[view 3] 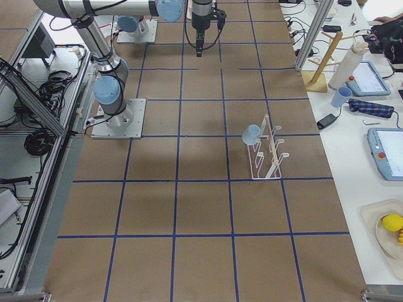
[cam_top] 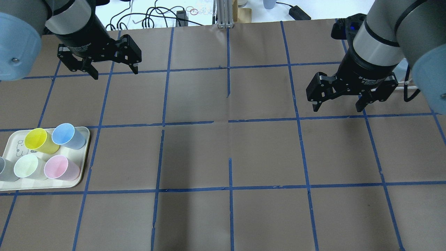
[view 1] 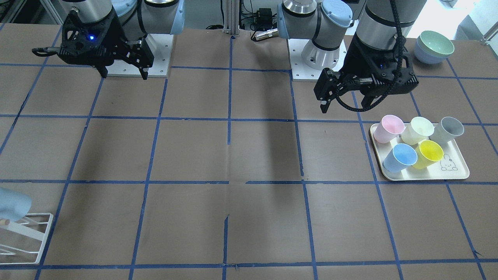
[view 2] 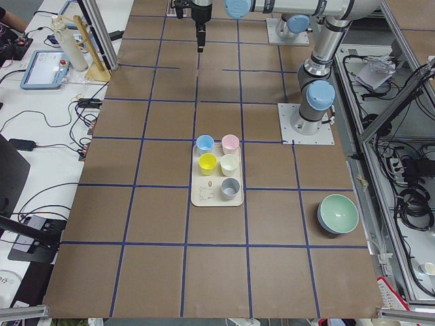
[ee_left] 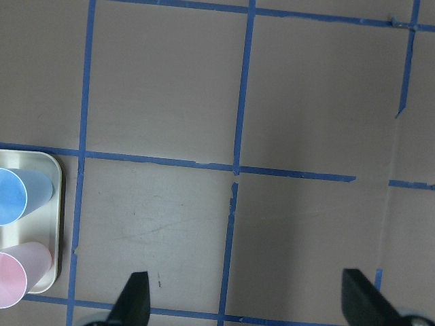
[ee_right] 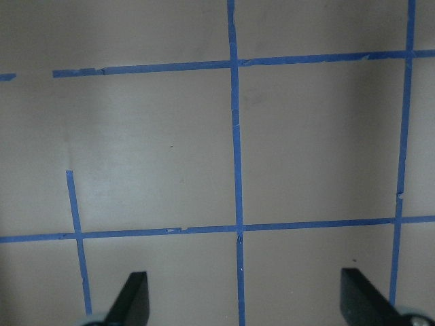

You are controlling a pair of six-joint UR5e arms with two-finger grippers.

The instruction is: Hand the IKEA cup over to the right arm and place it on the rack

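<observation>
The IKEA cup [view 3: 252,133], pale sky-blue, sits tipped on a peg of the white wire rack [view 3: 269,154]. It also shows at the left edge of the front-facing view [view 1: 11,203], over the rack [view 1: 27,235]. My right gripper [cam_top: 337,108] is open and empty, high above the table and apart from the rack. It shows in the front-facing view [view 1: 124,76] and in its wrist view [ee_right: 245,309]. My left gripper [cam_top: 115,73] is open and empty too, above the table beyond the tray, seen also from the front [view 1: 344,109] and in its wrist view [ee_left: 245,309].
A cream tray [cam_top: 83,153] on my left holds a deeper blue cup [cam_top: 66,134], a yellow cup [cam_top: 38,139], a pale green cup [cam_top: 28,166], a pink cup [cam_top: 57,166] and a grey cup [cam_top: 5,169]. Stacked bowls [view 1: 433,46] stand behind my left arm.
</observation>
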